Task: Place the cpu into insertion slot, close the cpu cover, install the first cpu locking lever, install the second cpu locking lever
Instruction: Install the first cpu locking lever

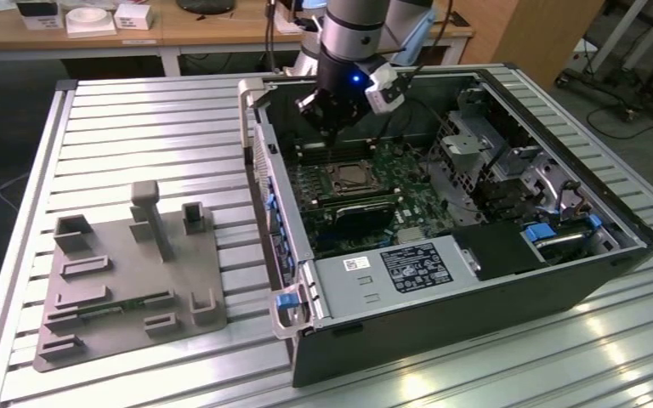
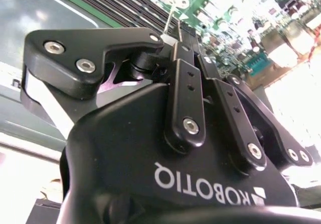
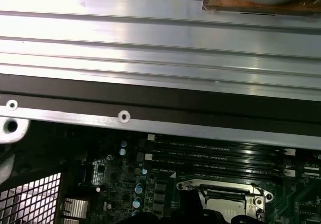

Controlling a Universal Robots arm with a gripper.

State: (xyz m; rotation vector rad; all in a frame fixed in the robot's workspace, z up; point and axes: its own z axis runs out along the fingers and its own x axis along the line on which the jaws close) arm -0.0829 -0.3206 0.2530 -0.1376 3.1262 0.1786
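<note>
The gripper (image 1: pixel 329 127) hung inside the open computer case (image 1: pixel 474 297), fingers pointing straight down at the green board, close to the case wall farthest from the exterior camera. In the second wrist view the gripper (image 2: pixel 181 30) had its two fingers drawn together at the tips with no gap to be seen; whether anything thin sat between them could not be told. The cpu (image 1: pixel 356 177) lay flat in the insertion slot (image 1: pixel 329 174), a pale square in the middle of the board, and the cover (image 1: pixel 374 183) appeared to be lying down around it as a silver frame. In the first wrist view the cpu (image 3: pixel 226 205) showed through the cut-out of the cover (image 3: pixel 220 188), with the long black memory slots (image 3: pixel 215 151) running side by side between it and the case wall. The gripper stood apart from the slot, over that band of memory slots, so the slot lay off to one side of the fingertips, away from the wall and toward the near side of the case in the exterior view. How the two locking levers stood could not be made out. The grey holder (image 1: pixel 122 280) sat well apart on the table (image 1: pixel 145 127).
</note>
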